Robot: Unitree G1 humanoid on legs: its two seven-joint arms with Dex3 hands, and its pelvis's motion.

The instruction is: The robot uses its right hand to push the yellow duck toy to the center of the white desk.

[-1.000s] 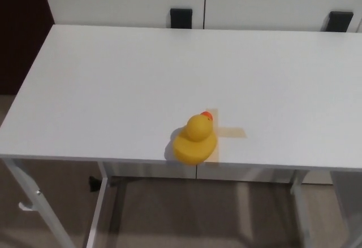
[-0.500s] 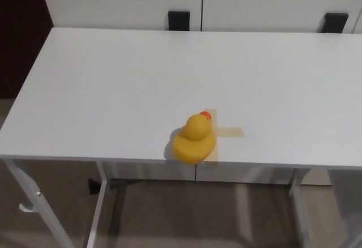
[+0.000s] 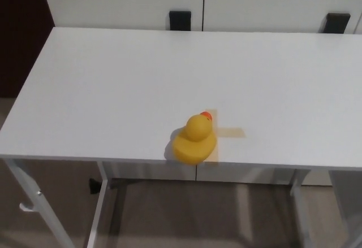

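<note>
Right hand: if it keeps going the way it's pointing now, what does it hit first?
That cannot be judged: neither hand shows in the head view, so no pointing direction is visible. Only the yellow duck sits at the white desk's near edge, on tan tape.

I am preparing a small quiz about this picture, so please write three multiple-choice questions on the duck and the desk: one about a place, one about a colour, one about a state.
1. Where does the duck stand on the desk?
A. near the front edge
B. at the far left corner
C. against the back edge

2. What colour is the duck's beak?
A. blue
B. orange
C. black

3. What is touching the duck?
A. the robot's right hand
B. a person's hand
C. nothing but the desk under it

Answers:
1. A, as the duck sits just inside the near edge, partly on a cross of tan tape.
2. B, as the small tip on its head is orange.
3. C, as no hand shows anywhere in the head view.
</note>
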